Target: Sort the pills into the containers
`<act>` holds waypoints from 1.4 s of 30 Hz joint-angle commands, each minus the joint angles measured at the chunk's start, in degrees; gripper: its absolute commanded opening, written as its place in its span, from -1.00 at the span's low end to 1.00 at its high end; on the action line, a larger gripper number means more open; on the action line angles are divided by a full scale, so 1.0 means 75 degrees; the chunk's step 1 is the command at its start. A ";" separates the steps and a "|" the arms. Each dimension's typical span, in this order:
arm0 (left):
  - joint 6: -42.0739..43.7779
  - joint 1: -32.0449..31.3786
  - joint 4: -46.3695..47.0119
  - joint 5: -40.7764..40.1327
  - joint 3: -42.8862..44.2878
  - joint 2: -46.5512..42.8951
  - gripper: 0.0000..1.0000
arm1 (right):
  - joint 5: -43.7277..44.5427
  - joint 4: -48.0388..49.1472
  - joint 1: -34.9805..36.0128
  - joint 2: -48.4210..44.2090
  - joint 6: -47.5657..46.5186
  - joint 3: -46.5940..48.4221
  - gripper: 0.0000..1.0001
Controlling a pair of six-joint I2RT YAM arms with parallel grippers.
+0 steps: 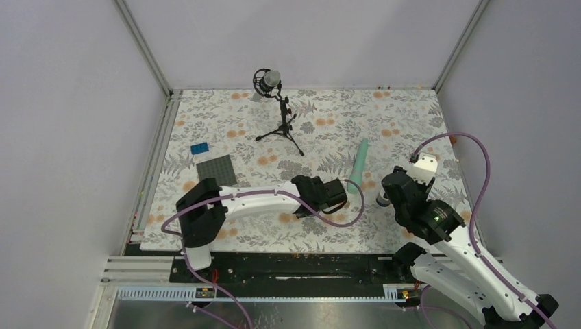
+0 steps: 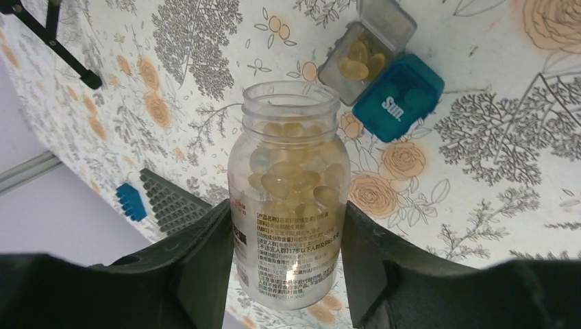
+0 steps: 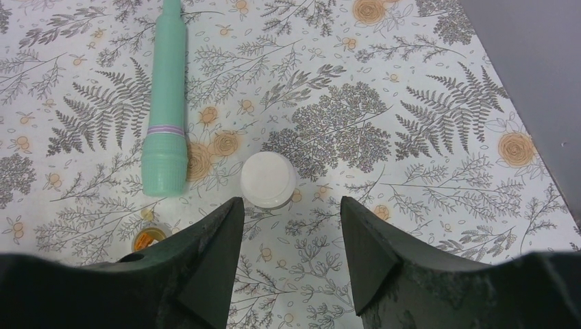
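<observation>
Many glossy oval pills, clear jar gripped by left claw, right claw open

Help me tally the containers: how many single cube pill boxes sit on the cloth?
2. A clear-grey box, lid open, holding yellow pills, and a closed teal box touching it, both just beyond the jar's mouth. Others may be hidden.

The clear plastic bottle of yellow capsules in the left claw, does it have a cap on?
No, the clear plastic bottle held in the left claw shows a bare open mouth with no cap.
</observation>
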 commanded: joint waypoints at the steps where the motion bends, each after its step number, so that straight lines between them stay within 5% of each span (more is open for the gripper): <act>1: -0.0169 0.0146 0.1050 0.0519 -0.0533 -0.1195 -1.00 | -0.0181 0.0096 -0.0067 -0.0138 0.0123 0.0155 0.24; 13: -0.0630 0.0851 0.3764 0.1256 -0.2569 -0.3757 -1.00 | -0.2246 0.0840 -0.0092 0.0040 -0.0514 0.0236 0.51; 19: -0.1458 0.1555 0.6282 0.2613 -0.4150 -0.6063 -1.00 | -0.3953 0.1547 -0.0089 0.1057 -0.0956 0.0100 0.56; 27: -0.1589 0.1631 0.8890 0.2650 -0.5681 -0.8375 -1.00 | -0.4762 0.2096 -0.0089 0.3023 -0.0932 0.0129 0.51; 42: -0.1899 0.1649 0.9747 0.4730 -0.5802 -0.7549 -1.00 | -0.5098 0.2880 -0.0038 0.6132 -0.1012 0.0486 0.38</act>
